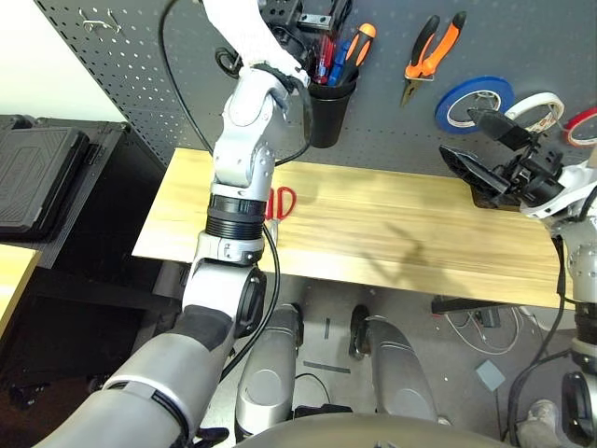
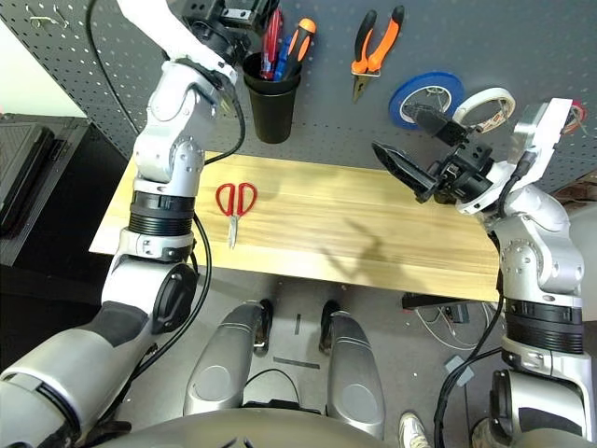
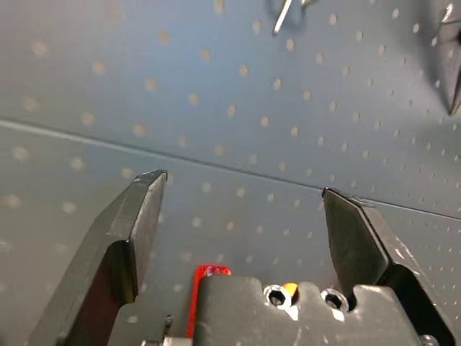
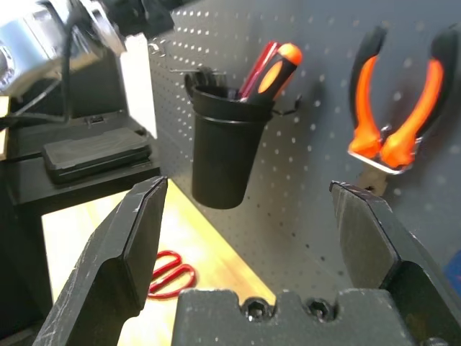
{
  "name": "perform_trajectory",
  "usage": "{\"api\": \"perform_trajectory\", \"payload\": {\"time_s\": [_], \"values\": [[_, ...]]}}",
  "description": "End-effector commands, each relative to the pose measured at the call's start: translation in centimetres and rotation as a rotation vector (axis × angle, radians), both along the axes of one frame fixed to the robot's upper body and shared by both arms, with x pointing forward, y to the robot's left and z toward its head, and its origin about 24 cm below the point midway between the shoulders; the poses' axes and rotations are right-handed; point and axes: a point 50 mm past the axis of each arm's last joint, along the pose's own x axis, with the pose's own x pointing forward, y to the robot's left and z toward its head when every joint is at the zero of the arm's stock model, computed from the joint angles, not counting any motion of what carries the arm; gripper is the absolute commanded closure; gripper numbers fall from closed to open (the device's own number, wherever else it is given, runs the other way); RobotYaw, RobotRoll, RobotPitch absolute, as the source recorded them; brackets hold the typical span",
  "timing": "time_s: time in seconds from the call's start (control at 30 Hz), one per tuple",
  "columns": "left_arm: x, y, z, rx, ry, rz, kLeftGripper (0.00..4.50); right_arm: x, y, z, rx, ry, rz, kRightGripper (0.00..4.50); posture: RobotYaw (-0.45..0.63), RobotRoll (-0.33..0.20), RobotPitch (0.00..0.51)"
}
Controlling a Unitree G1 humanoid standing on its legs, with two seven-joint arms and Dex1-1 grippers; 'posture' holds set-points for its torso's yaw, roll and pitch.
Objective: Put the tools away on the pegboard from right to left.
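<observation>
Red-handled metal scissors (image 2: 233,214) lie flat on the pale wood bench (image 2: 326,219), below the left end effector (image 3: 245,187) and closer to the robot's body. Their long axis runs roughly toward the robot, loops nearest the pegboard (image 1: 392,140), blades pointing back. The left arm is the nearer; the right end effector (image 4: 248,187) is well off to the scissors' right. Both end effectors are released, fingers spread wide, holding nothing.

Just beside the left one, a black cup (image 4: 227,155) on the pegboard holds a slim red-handled tool (image 4: 260,66). Between the two end effectors hang orange-and-black-handled pliers (image 2: 373,54). Beyond the right one is a thin red tape ring (image 1: 580,126). To the left one's left, a metal hook (image 1: 99,22) is bare, a likely place for the scissors. No brand or writing is readable.
</observation>
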Motion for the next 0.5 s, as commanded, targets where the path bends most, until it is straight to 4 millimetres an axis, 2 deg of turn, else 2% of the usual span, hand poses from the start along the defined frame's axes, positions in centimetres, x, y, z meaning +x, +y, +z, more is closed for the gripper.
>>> {"api": "perform_trajectory", "payload": {"time_s": [0.03, 0.17, 0.3, 0.43, 0.5], "values": [[-1.8, 1.0, -0.4, 0.041, -0.004, 0.009, 0.01, -0.2, 0.6, -0.7, -0.010, 0.029, 0.029, 0.00, 0.18, 0.000, 0.212], [-3.8, 2.7, -2.9, 0.094, 0.087, 0.029, 0.01, -0.5, 1.1, -1.5, -0.036, 0.076, 0.054, 0.00, 0.20, 0.000, 0.217], [-4.9, 4.5, -8.5, 0.183, 0.290, 0.090, 0.01, -0.3, 2.1, -3.1, -0.106, 0.154, 0.059, 0.00, 0.22, 0.000, 0.226], [-5.3, 5.6, -12.8, 0.244, 0.460, 0.136, 0.01, 0.3, 3.4, -4.7, -0.205, 0.223, 0.047, 0.00, 0.24, 0.000, 0.239], [-5.1, 6.5, -15.0, 0.277, 0.589, 0.206, 0.01, 0.6, 4.2, -6.3, -0.277, 0.286, 0.039, 0.00, 0.24, 0.000, 0.243]]}}
